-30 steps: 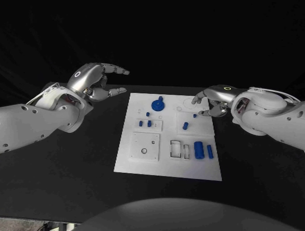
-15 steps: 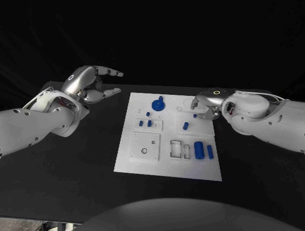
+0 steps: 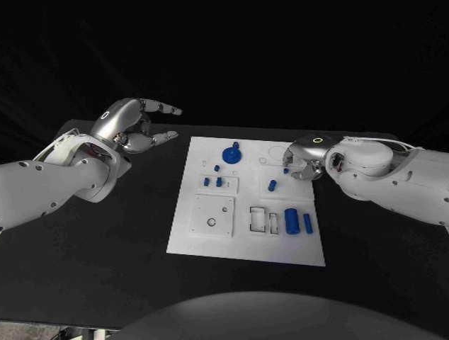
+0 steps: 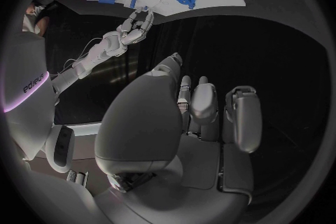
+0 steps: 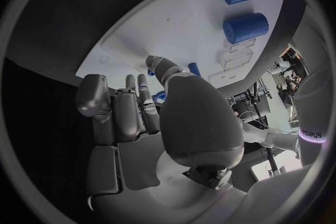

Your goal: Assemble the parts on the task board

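You see the task board (image 3: 247,234) lying mid-table. Left of it, well clear, your left hand (image 3: 131,126) hovers with fingers spread, holding nothing. At the board's far right edge, your right hand (image 3: 304,159) reaches over the plate, fingers apart and empty. The blue parts (image 3: 293,220) sit on the board.

White arms with dark screws, silver left hand (image 3: 132,126)
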